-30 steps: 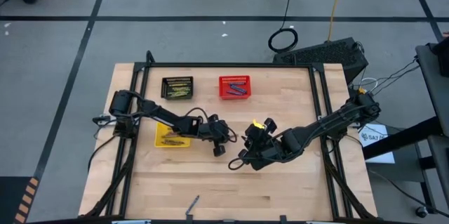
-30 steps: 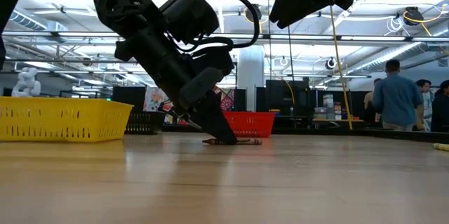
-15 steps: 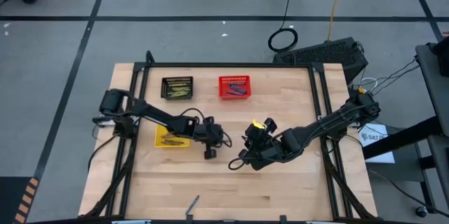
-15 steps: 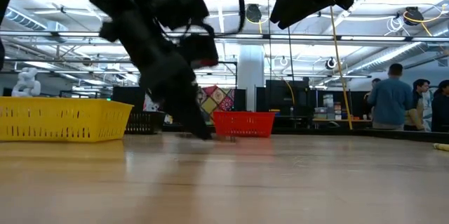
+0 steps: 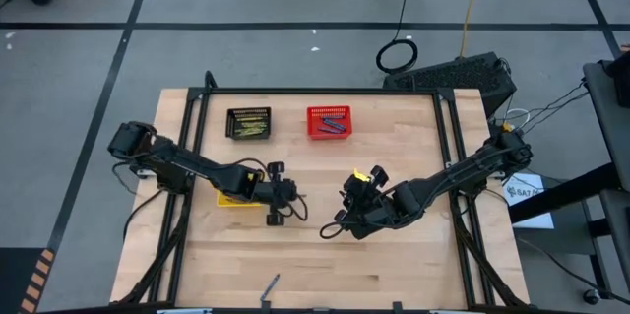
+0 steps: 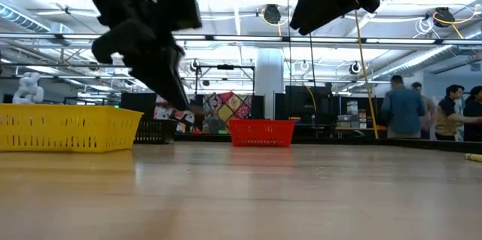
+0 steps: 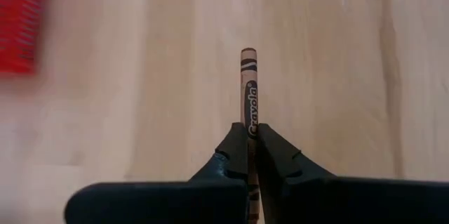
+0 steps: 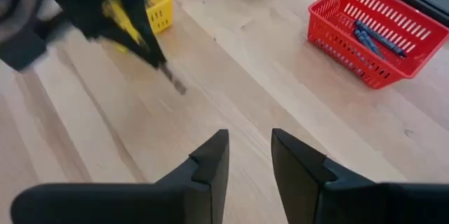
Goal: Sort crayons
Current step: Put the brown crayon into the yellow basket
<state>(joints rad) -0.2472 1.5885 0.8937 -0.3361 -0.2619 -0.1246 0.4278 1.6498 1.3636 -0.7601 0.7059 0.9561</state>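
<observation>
Brown paper-wrapped wax crayon [image 7: 249,94] airborne, pinched around its middle!
Left gripper [image 7: 248,138] jaws clenched; light, brittle, snaps if squeezed; right gripper [image 8: 250,155] released at 3 o'clock.

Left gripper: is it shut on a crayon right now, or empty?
Shut on a crayon. The left gripper pinches a brown crayon between its fingertips, lifted above the table.

Left hand [image 7: 249,155] pinched closed, raised, right hand [image 8: 249,157] parted, seemingly hovering mid-table.
</observation>
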